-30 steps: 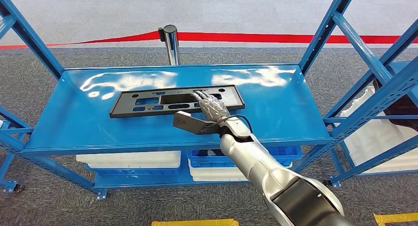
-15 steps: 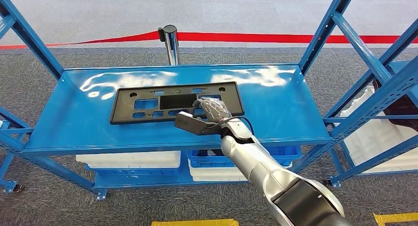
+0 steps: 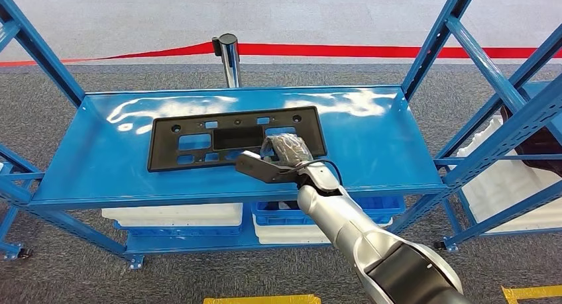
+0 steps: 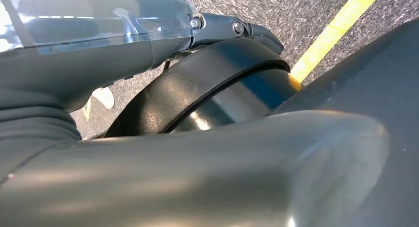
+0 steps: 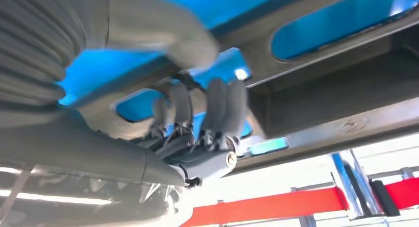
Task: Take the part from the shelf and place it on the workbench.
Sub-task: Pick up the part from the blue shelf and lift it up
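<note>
My right hand (image 3: 286, 150) at frame centre, fingers (image 5: 225, 106) curled through slot in black part (image 3: 232, 140), gripping its near right edge. Part tilted, far edge lifted off blue shelf (image 3: 371, 135), toward shelf back. My right arm (image 3: 344, 218) reaches up from lower right, wrist bent forward. My left hand (image 4: 74, 49) hangs low over carpet; grip state unclear. Red barrier tape (image 3: 371, 50) across upper frame.

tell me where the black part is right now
In the head view the black part sits on the blue shelf's top deck, near its middle, tilted up at its far edge, with the right hand gripping its near right edge through a cutout.
</note>
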### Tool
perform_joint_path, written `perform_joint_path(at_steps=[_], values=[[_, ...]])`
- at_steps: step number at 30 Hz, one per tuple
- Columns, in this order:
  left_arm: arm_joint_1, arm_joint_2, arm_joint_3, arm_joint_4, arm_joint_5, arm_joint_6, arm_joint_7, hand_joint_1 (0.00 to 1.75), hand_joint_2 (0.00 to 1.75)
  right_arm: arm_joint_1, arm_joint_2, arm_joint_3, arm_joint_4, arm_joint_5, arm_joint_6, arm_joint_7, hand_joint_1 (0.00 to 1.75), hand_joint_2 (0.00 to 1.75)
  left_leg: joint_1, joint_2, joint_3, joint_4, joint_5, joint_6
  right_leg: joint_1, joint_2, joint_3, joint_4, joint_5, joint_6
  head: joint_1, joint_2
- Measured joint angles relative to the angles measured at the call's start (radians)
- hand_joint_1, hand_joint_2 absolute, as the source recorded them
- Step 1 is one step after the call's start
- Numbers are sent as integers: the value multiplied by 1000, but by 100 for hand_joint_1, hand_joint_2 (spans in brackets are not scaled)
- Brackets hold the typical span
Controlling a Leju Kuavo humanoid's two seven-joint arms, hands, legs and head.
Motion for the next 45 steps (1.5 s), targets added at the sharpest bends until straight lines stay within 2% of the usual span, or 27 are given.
perform_joint_path(at_steps=[16, 45], values=[[1, -3, 16, 0, -22, 0, 3, 0, 0, -6, 4, 0, -2, -3, -61, -26, 0, 0, 0, 0, 0, 0, 0, 0, 0, 0, 0, 0, 0, 0, -1, 0], [0, -4, 17, 0, -42, 4, 22, 0, 0, -16, 18, 0, -8, 9, -68, -15, 0, 0, 0, 0, 0, 0, 0, 0, 0, 0, 0, 0, 0, 0, -1, 0]])
